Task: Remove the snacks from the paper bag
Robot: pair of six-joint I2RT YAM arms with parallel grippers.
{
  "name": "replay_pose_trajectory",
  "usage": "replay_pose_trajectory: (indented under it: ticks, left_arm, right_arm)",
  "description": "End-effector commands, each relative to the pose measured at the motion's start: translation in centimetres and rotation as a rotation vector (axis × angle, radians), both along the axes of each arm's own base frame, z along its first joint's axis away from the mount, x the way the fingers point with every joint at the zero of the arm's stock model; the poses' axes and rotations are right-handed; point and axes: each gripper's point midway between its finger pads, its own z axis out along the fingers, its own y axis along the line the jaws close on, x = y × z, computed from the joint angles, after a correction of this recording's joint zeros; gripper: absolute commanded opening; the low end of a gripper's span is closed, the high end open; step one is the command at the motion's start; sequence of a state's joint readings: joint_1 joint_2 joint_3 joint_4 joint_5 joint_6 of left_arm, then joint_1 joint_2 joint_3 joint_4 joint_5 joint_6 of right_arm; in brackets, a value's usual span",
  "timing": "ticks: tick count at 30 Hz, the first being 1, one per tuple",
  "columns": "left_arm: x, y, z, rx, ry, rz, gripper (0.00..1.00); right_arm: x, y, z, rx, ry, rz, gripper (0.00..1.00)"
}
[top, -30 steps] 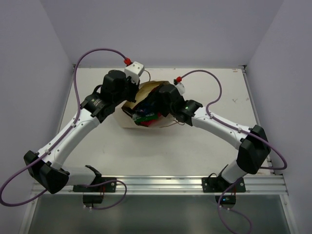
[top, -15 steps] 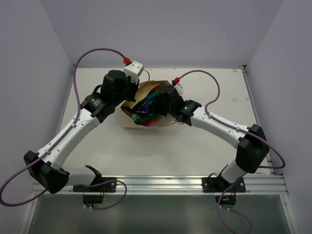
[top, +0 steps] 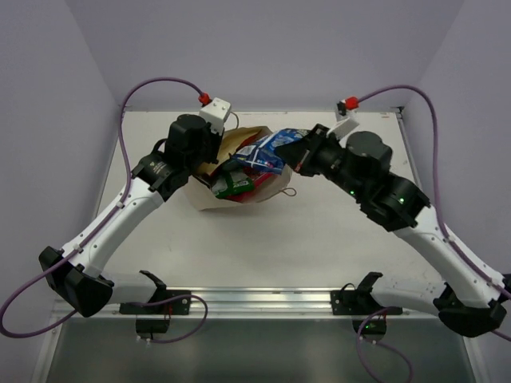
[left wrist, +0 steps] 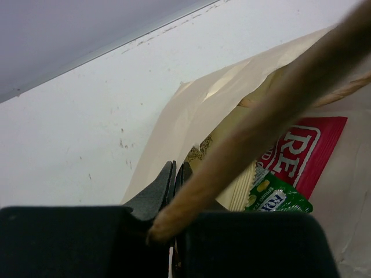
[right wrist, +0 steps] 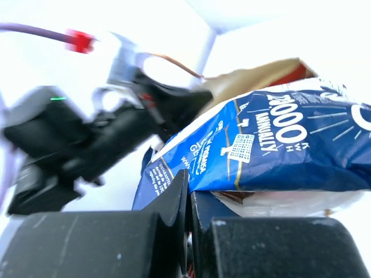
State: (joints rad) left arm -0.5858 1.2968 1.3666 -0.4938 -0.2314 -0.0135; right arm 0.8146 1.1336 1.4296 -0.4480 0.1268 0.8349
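Note:
The cream paper bag (top: 211,199) stands upright at the middle back of the table, mouth open. My left gripper (top: 211,155) is shut on its left rim; the left wrist view shows the jaws (left wrist: 175,171) pinching the paper edge (left wrist: 191,110) with a twisted handle (left wrist: 278,98) crossing in front. Inside sit a pink "REAL" bag (left wrist: 307,150) and a green pack (top: 231,185) (left wrist: 278,197). My right gripper (top: 297,155) (right wrist: 188,185) is shut on the corner of a blue packet (top: 263,150) (right wrist: 278,145), held just above the bag's mouth.
The white table (top: 319,239) is walled at the back and on both sides. An aluminium rail (top: 255,299) runs along the near edge by the arm bases. Purple cables (top: 160,84) loop above both arms.
My right gripper shut on the blue packet inside the bag, then the arm rose and drew back to the right, pulling the packet out of the mouth. The left gripper stayed put.

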Motion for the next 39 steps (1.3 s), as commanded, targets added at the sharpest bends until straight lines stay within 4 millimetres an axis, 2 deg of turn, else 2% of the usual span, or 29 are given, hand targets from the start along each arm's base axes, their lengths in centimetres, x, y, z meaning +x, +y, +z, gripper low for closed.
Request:
replay_pose_trajectory:
  ticks: [1,4,5,7,8,9,10,11,13,14,15,16,17,19,20,21,23,24,27,28,29,31,32,33,34,35,37,38,39]
  left_arm:
    - [0.3,1.4,1.3,0.045,-0.049,0.051,0.0]
    - [0.3,1.8,1.3,0.054,-0.05,0.064,0.0]
    - [0.3,1.8,1.4,0.054,-0.053,0.065,0.0]
    - [0.4,1.7,1.9,0.048,-0.064,0.062,0.0]
    - [0.3,1.5,2.0,0.043,-0.064,0.05,0.0]
    - [0.4,1.3,2.2,0.039,-0.069,0.042,0.0]
    - [0.4,1.1,2.6,0.03,-0.08,0.033,0.0]
    - [0.4,0.9,2.8,0.026,-0.082,0.019,0.0]
    - [0.5,0.6,2.9,0.033,-0.08,0.002,0.0]
    - [0.5,0.6,3.2,0.033,-0.085,0.001,0.0]
    - [0.7,0.5,3.0,0.038,-0.079,0.002,0.0]
    - [0.7,0.4,3.0,0.04,-0.076,0.002,0.0]
    - [0.8,0.5,3.1,0.04,-0.078,0.003,0.0]
    - [0.7,0.2,3.0,0.037,-0.075,-0.006,0.0]
    - [0.6,-0.1,2.9,0.033,-0.067,-0.025,0.0]
    - [0.6,-0.3,2.8,0.028,-0.062,-0.034,0.0]
    - [0.4,-0.5,2.7,0.021,-0.052,-0.046,0.0]
    - [0.3,-0.5,2.4,0.023,-0.046,-0.049,0.0]
    - [0.2,-0.5,2.2,0.024,-0.042,-0.052,0.0]
    - [0.2,-0.4,2.0,0.027,-0.038,-0.05,0.0]
    - [0.1,-0.4,1.9,0.035,-0.038,-0.052,0.0]
    - [0.1,-0.3,1.8,0.04,-0.038,-0.052,0.0]
    - [0.2,-0.3,1.8,0.045,-0.04,-0.054,0.0]
    - [0.1,-0.3,1.9,0.046,-0.04,-0.058,0.0]
    - [0.1,-0.3,1.9,0.049,-0.036,-0.06,0.0]
    - [0.2,-0.4,2.2,0.05,-0.043,-0.062,0.0]
    - [0.2,-0.3,2.3,0.055,-0.045,-0.059,0.0]
    - [0.2,-0.3,2.4,0.058,-0.048,-0.061,0.0]
    - [0.3,-0.2,2.5,0.066,-0.051,-0.061,0.0]
  right_arm:
    - [-0.9,-3.4,3.8,-0.04,-0.161,-0.017,0.0]
    - [0.1,-6.0,5.5,-0.034,-0.21,-0.085,0.0]
    - [1.4,-7.4,5.4,-0.04,-0.205,-0.133,0.0]
    - [2.8,-8.0,5.0,-0.043,-0.185,-0.138,0.0]
    - [4.4,-9.4,4.9,-0.049,-0.188,-0.196,0.0]
    - [5.4,-9.7,4.5,-0.061,-0.184,-0.208,0.0]
    - [7.1,-9.4,3.2,-0.08,-0.155,-0.195,0.0]
    - [8.8,-10.2,3.2,-0.075,-0.172,-0.222,0.0]
    - [11.5,-10.5,1.7,-0.081,-0.154,-0.227,0.0]
    - [14.3,-10.3,0.4,-0.08,-0.153,-0.219,0.0]
    - [15.8,-10.3,-0.5,-0.089,-0.148,-0.216,0.0]
    - [17.5,-10.2,-0.2,-0.084,-0.182,-0.219,0.0]
    - [20.2,-9.6,-3.0,-0.11,-0.15,-0.197,0.0]
    - [23.0,-9.4,-5.0,-0.141,-0.16,-0.204,0.0]
    - [24.5,-9.4,-4.8,-0.123,-0.216,-0.209,0.0]
    - [26.1,-8.8,-7.5,-0.141,-0.197,-0.186,0.0]
    - [27.9,-8.7,-9.5,-0.156,-0.22,-0.186,0.0]
    - [28.9,-8.6,-12.7,-0.18,-0.169,-0.185,0.0]
    - [29.1,-8.8,-17.5,-0.201,-0.077,-0.184,0.0]
    - [28.2,-9.0,-20.3,-0.217,-0.021,-0.182,0.0]
    - [27.6,-9.3,-21.6,-0.225,0.01,-0.187,0.04]
    - [25.4,-10.0,-24.8,-0.234,0.111,-0.199,0.12]
    - [24.6,-10.4,-25.6,-0.241,0.141,-0.204,0.24]
    - [23.8,-10.7,-26.1,-0.245,0.172,-0.218,0.32]
    - [22.5,-11.3,-27.6,-0.263,0.22,-0.226,0.39]
    - [21.3,-12.0,-27.0,-0.291,0.229,-0.243,0.53]
    - [19.7,-13.2,-26.8,-0.328,0.26,-0.281,0.61]
    - [18.0,-14.2,-25.8,-0.359,0.293,-0.31,0.65]
    - [17.2,-14.5,-24.8,-0.367,0.296,-0.318,0.73]
